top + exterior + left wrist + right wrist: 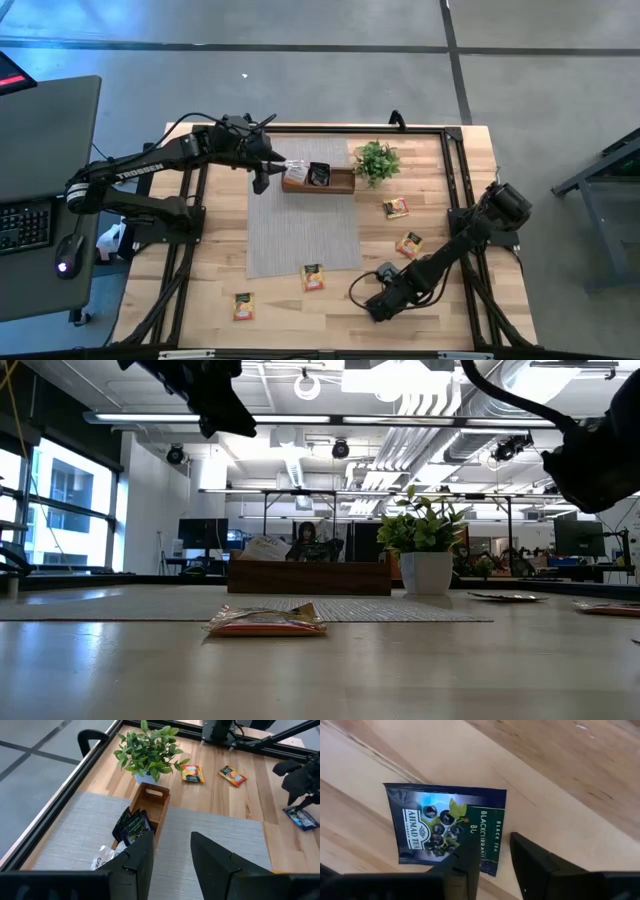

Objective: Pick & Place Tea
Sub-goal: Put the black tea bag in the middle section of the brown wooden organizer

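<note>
Bare table (300,305) lies open between the scattered orange sachets (313,277). The grey mat (300,235) is free below the wooden tray (335,183). The potted plant (376,161) stands just beside the tray's right end, crowding that side.

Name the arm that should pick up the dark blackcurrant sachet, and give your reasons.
Right. The right gripper is down at the dark sachet, fingers closing. The left gripper is far across the table beside the wooden tray.
</note>
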Robot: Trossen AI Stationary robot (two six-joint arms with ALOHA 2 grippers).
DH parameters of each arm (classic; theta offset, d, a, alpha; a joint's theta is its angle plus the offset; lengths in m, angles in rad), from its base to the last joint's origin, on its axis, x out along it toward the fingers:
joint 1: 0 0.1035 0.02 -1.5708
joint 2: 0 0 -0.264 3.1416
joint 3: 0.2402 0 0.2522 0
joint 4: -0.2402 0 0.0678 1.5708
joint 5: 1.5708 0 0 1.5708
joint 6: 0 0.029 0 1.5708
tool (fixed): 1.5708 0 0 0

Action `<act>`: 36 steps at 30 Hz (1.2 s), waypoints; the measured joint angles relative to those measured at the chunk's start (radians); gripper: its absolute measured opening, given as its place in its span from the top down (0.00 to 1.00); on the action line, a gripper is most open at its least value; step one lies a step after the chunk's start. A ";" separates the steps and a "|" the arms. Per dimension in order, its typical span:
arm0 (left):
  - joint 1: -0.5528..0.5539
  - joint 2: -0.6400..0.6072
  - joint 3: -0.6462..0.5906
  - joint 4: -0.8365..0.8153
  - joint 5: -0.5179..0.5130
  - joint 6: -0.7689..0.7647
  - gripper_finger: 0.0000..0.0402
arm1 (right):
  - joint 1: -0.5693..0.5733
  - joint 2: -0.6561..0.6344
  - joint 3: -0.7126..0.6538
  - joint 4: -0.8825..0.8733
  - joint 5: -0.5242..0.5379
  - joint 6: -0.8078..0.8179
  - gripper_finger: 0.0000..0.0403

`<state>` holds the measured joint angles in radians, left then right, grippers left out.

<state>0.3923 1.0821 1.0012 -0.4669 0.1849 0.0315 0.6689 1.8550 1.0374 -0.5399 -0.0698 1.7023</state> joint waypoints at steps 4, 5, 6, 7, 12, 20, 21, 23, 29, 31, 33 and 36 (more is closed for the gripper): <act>0.000 0.000 0.000 -0.007 -0.018 0.001 0.68 | 0.000 0.002 0.000 -0.034 0.002 -0.004 0.91; 0.000 0.000 0.000 -0.006 -0.019 0.001 0.68 | 0.000 0.002 -0.001 -0.038 0.001 -0.021 0.95; 0.000 0.000 0.000 -0.006 -0.019 0.001 0.68 | 0.000 0.002 -0.001 -0.040 0.000 -0.045 0.97; 0.000 0.000 0.000 -0.006 -0.019 0.001 0.68 | -0.001 0.002 -0.001 -0.041 0.000 -0.064 0.97; 0.000 0.000 0.000 0.000 -0.020 0.001 0.68 | -0.015 -0.019 -0.002 -0.106 0.020 -0.135 0.98; 0.000 0.000 0.000 -0.006 -0.019 0.001 0.68 | -0.076 -0.118 -0.006 -0.124 0.154 -0.300 0.99; 0.000 0.000 0.000 -0.006 -0.019 0.000 0.68 | -0.082 -0.123 -0.006 -0.126 0.147 -0.328 0.99; 0.000 0.000 0.000 -0.007 -0.019 0.000 0.68 | -0.088 -0.121 -0.008 -0.118 0.140 -0.381 0.99; 0.000 0.000 0.000 -0.012 -0.015 -0.006 0.68 | -0.115 -0.123 -0.007 -0.113 0.147 -0.497 0.86; 0.000 0.000 0.000 -0.015 -0.015 -0.007 0.68 | -0.126 -0.123 -0.007 -0.110 0.161 -0.550 0.79; 0.000 0.000 0.000 -0.015 -0.014 -0.009 0.68 | -0.136 -0.123 -0.007 -0.113 0.192 -0.601 0.72; 0.000 0.000 0.000 -0.015 -0.014 -0.010 0.68 | -0.155 -0.120 -0.006 -0.110 0.233 -0.660 0.61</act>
<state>0.3923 1.0817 1.0008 -0.4822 0.1711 0.0212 0.5139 1.7347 1.0309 -0.6502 0.1630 1.0423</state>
